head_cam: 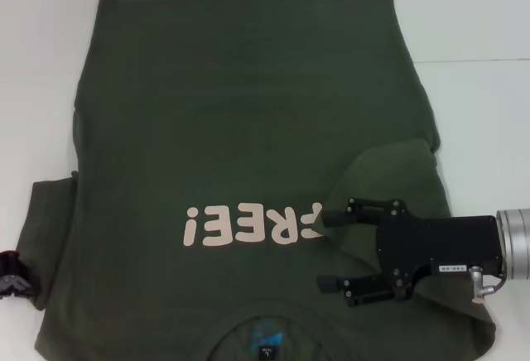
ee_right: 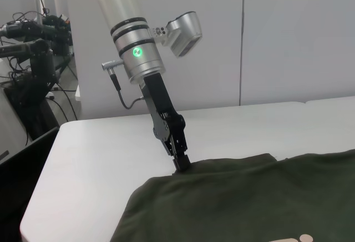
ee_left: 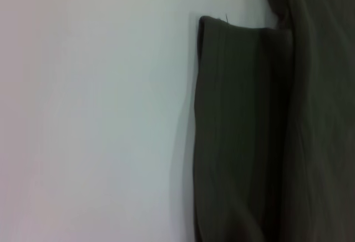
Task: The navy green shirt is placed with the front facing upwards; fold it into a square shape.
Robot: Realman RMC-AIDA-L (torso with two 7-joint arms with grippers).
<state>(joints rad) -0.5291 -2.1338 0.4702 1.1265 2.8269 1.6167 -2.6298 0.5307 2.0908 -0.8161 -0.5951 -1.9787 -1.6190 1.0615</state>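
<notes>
The navy green shirt [head_cam: 248,113] lies flat on the white table [head_cam: 480,21], front up, with its collar at the near edge. Its pale "FREE!" lettering [head_cam: 248,224] reads upside down, and a small blue neck label [head_cam: 267,338] shows at the collar. The sleeve on the right is folded in over the chest. Above that fold my right gripper [head_cam: 331,249] is open and holds nothing. My left gripper [head_cam: 12,280] is at the outer edge of the sleeve on the left. In the right wrist view the left gripper [ee_right: 181,163] touches down on the shirt's [ee_right: 249,203] edge. The left wrist view shows the sleeve [ee_left: 244,131].
Bare white table [ee_right: 100,142] surrounds the shirt at the left, right and far sides. Beyond the table, in the right wrist view, stand a pale wall and a rack of cables and equipment [ee_right: 28,59].
</notes>
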